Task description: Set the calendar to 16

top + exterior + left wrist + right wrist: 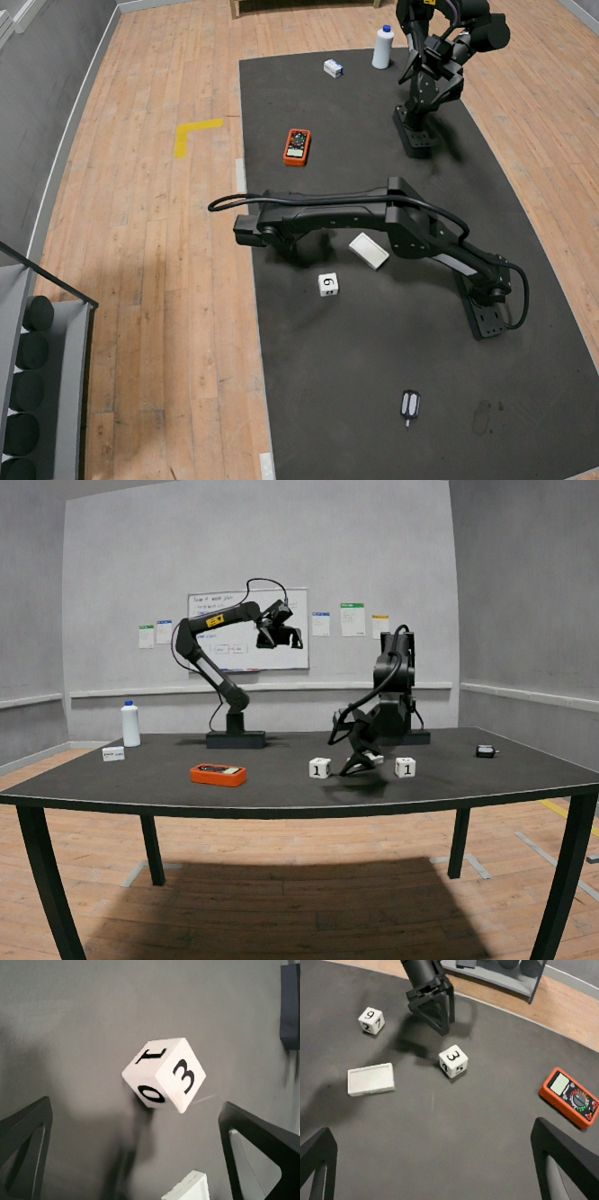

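Observation:
One white cube (319, 768) (164, 1075) (453, 1061) lies on the table, 3 on top, with 1 and 0 on two sides; the left arm hides it in the top view. The other cube (327, 283) (405, 767) (371, 1020) has the 6/9 digit on top, 2 and 7 on two sides and 1 towards the exterior camera. The white tray (369, 250) (371, 1080) lies between them, nearer the robot, holding no cube. My left gripper (357, 770) (137, 1109) is open, low beside the 3-topped cube, tilted, holding nothing. My right gripper (420, 92) (282, 647) (431, 1134) is open, empty and high up.
An orange multimeter (297, 147) (218, 775) (571, 1096) lies on the right arm's side. A white bottle (382, 48) (130, 724) and a small box (333, 67) (113, 753) stand farther out. A dark key fob (410, 404) (485, 751) lies at the opposite end.

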Controlling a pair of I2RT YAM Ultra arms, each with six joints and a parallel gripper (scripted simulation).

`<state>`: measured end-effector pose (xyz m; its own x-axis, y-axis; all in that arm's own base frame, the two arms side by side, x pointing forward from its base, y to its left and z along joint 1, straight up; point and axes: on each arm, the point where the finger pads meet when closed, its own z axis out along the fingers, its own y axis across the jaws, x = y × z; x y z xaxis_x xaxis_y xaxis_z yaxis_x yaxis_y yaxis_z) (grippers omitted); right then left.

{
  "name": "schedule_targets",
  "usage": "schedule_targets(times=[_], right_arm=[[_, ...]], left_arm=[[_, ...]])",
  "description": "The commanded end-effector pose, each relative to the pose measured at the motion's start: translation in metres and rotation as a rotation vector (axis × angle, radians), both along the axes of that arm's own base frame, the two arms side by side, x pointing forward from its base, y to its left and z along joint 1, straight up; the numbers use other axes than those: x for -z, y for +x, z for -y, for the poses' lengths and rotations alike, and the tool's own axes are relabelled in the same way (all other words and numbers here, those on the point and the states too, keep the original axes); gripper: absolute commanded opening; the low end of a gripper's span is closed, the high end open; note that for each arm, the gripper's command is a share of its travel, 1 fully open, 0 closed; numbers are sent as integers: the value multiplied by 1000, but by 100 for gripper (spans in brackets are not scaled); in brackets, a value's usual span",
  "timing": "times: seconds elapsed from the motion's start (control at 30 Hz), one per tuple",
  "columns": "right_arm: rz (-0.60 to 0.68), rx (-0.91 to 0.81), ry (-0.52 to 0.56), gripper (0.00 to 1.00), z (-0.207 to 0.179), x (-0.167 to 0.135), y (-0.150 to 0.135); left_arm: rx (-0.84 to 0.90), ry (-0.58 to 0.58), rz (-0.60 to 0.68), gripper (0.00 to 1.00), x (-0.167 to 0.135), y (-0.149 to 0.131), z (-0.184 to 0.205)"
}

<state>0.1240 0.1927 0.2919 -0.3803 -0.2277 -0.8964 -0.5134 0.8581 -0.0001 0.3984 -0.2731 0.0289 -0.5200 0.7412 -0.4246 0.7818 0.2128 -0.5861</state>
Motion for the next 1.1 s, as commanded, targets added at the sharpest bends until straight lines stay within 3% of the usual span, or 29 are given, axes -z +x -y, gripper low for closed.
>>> schedule_targets(times=[0.0, 0.47, 0.53, 0.6, 0.63, 0.67, 0.83, 1.07], right_arm=[[9, 13, 35, 100, 0, -11, 1], [9, 13, 35, 100, 0, -11, 1], [2, 5, 64, 100, -4, -17, 0], [2, 5, 64, 100, -4, -17, 0], [-6, -16, 54, 100, -8, -12, -3], [-21, -41, 66, 100, -14, -12, -6], [-81, -200, 128, 100, -55, 4, -16], [-48, -457, 147, 100, -104, 54, -27]], left_arm=[[9, -48, 39, 100, -23, 7, 4], [11, -46, 32, 100, -23, 4, 5], [4, -46, 66, 77, -24, 11, 5], [4, -46, 66, 77, -24, 11, 5], [-5, -40, 75, 66, -24, 14, 4], [-12, -23, 93, 64, -21, 18, 2], [-75, 44, 188, 64, -8, 40, -6], [-245, 157, 366, 64, 0, 74, -28]])
